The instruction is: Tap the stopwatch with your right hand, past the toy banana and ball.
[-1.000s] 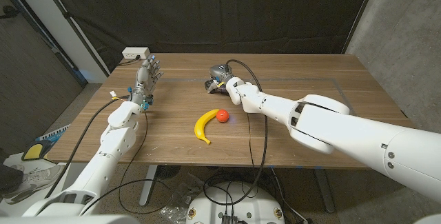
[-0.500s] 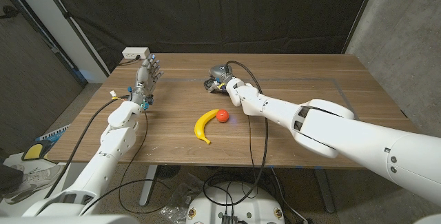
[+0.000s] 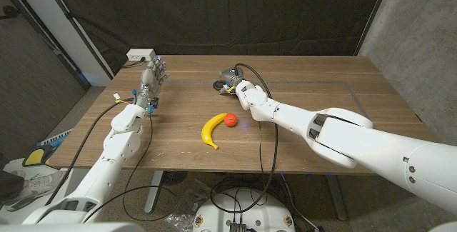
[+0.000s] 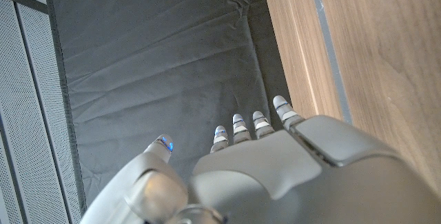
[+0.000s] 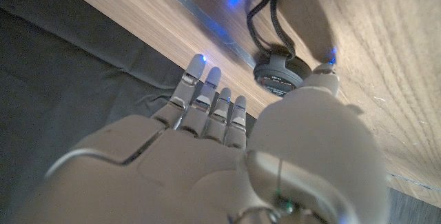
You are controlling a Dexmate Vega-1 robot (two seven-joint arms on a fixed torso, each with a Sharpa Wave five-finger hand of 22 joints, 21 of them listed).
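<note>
Already past the banana [image 3: 211, 130] and ball [image 3: 230, 120], the open right hand [image 3: 230, 81] hovers over the stopwatch [image 5: 278, 74], fingers spread, nothing held.

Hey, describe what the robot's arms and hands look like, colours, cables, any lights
Both arms are glossy white rounded shells with darker seams at the joints. A black cable runs along each arm. The left hand and right hand are metallic grey with segmented fingers. Small blue lights glow on some fingertips in both wrist views.
</note>
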